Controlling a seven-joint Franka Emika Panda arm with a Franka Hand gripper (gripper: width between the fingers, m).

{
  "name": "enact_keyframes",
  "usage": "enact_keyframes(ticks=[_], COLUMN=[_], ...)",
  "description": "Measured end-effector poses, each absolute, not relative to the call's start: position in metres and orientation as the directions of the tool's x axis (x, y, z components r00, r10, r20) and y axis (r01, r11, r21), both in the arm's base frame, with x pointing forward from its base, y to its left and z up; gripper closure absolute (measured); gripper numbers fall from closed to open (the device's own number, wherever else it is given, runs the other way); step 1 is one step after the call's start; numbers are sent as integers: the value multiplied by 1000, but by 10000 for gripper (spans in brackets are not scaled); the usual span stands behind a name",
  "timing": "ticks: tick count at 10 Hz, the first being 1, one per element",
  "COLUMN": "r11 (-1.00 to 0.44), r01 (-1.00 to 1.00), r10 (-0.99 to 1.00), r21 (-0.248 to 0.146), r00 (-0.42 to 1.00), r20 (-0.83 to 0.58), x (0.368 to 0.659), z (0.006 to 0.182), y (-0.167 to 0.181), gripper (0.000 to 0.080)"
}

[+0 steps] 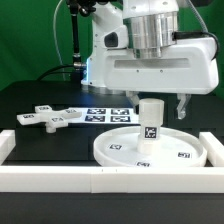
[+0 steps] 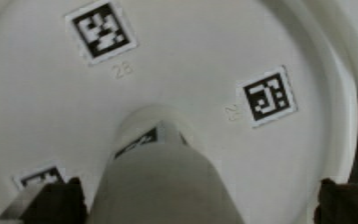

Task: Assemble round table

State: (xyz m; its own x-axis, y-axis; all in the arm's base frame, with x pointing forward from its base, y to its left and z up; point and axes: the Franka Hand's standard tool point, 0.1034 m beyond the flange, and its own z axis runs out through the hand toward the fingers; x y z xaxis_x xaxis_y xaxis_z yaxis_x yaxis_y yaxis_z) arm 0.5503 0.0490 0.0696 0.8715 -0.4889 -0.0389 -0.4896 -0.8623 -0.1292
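Note:
The large rimmed round disc [image 1: 120,150] lies flat on the table near the front wall. It fills the wrist view [image 2: 176,70], with its tags showing. The short cylindrical post [image 1: 150,120] stands upright at the disc's middle and carries a tag. In the wrist view the post [image 2: 167,175] rises between my fingers. My gripper [image 1: 158,108] is open, with its fingertips [image 2: 43,200] on either side of the post's upper part and a gap on each side. The flat cross-shaped piece [image 1: 48,118] lies on the black table at the exterior view's left.
The marker board [image 1: 108,113] lies flat behind the disc. A white border wall [image 1: 100,178] runs along the front, with a side piece at the exterior view's right [image 1: 214,150]. The arm's white body hangs over the disc.

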Motion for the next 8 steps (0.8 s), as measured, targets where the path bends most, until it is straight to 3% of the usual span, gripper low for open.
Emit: enact_keyframes(ticks=[2, 7, 8], r11=[-953, -992, -980], r01=[-274, 11, 174], r10=[-276, 8, 171], r21=[-126, -122, -97], r00=[961, 1000, 984], r20=[-4, 25, 41], x=[554, 554, 554], z=[72, 73, 73], y=[48, 46, 46], gripper=[151, 151, 151])
